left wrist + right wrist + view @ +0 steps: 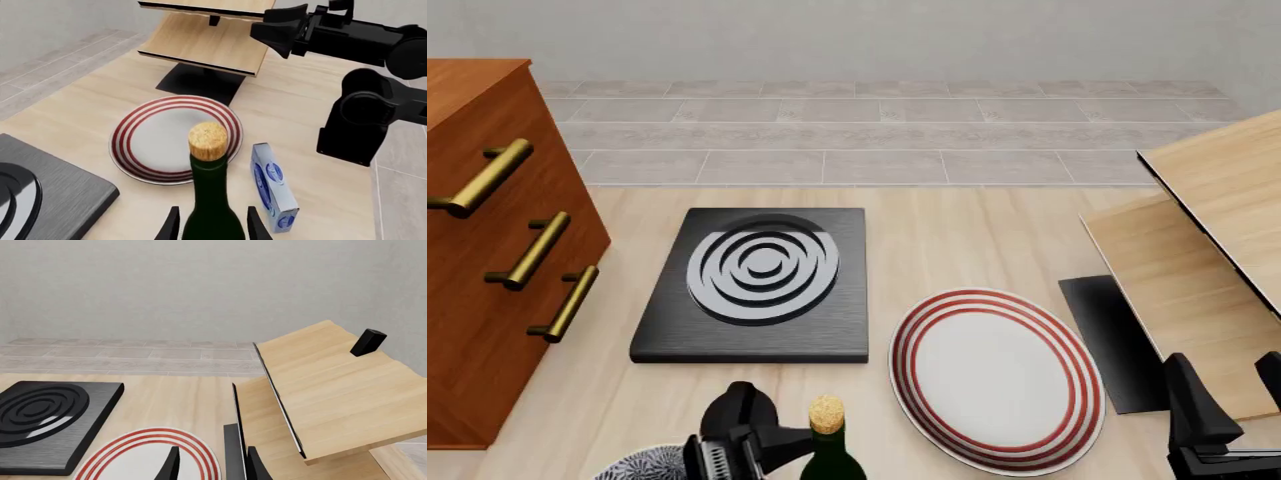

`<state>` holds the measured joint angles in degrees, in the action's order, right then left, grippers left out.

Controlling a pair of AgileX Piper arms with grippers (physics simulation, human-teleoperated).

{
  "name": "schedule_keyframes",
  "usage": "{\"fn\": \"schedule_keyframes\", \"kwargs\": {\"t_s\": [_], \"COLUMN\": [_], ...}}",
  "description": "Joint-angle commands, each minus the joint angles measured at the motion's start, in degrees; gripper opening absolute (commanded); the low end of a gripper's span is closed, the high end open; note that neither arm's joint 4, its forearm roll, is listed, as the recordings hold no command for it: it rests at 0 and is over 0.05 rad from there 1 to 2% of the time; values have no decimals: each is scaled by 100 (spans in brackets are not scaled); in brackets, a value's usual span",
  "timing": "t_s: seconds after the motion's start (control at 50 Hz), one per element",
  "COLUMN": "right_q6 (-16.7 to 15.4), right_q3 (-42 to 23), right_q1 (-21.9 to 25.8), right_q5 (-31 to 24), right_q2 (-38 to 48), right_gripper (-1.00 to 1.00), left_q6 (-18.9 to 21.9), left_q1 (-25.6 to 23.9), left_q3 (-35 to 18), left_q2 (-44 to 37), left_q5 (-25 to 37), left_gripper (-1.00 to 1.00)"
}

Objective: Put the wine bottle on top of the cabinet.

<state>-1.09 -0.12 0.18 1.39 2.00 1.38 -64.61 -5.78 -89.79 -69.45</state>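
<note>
The left claw (210, 225) is clenched around the upright wine bottle (830, 455) at the desk's (961, 230) near edge. The cabinet (487, 250) stands at ten o'clock, left arm's side. The right claw (210, 465) hangs released, empty.

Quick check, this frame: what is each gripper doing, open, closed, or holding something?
Left gripper: closed on the wine bottle, fingers either side of its body.
Right gripper: open, holding nothing.
</note>
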Motion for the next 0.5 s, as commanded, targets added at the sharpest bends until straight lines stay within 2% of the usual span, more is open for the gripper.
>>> {"fn": "schedule_keyframes", "kwargs": {"t_s": [0.02,0.04,0.06,0.2,0.38,0.5], "right_q6": [0,1,-1,-2,-1,1], "right_q3": [0,0,0,0,0,0], "right_q1": [1,1,0,0,0,1], "right_q5": [1,0,0,-1,0,-1], "right_q2": [2,-1,0,-2,0,-1], "right_gripper": [100,100,100,100,100,100], "left_q6": [21,3,15,-128,-106,-43], "left_q1": [4,-17,5,-47,3,41], "left_q3": [-125,-155,-146,-125,3,-10], "left_q2": [-141,-174,-164,-42,234,892], "left_q5": [-30,-31,-31,-31,8,515], "left_gripper": [100,100,-100,-100,-100,-100]}}
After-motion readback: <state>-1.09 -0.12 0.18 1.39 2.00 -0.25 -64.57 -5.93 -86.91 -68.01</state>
